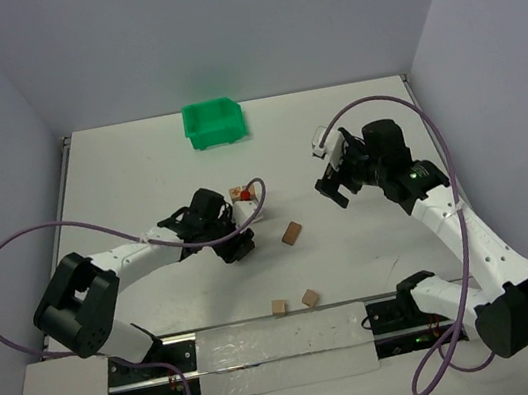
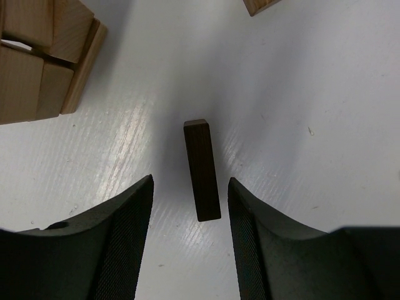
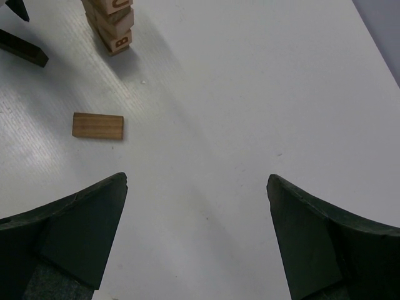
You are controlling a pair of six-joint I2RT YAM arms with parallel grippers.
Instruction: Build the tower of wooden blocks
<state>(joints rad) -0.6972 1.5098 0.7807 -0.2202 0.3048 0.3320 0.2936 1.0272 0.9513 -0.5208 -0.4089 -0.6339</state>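
Lying on the table (image 2: 312,94), a dark bar (image 2: 202,170) is flanked, untouched, by open left jaws; right jaws are spread wide.

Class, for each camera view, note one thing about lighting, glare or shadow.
Left wrist: streaky glare on the table beside the dark bar. Right wrist: the block tower casts a soft shadow. Top external: even, soft light, no hard shadows.

White table (image 1: 139,178), pale lavender walls (image 1: 215,23)
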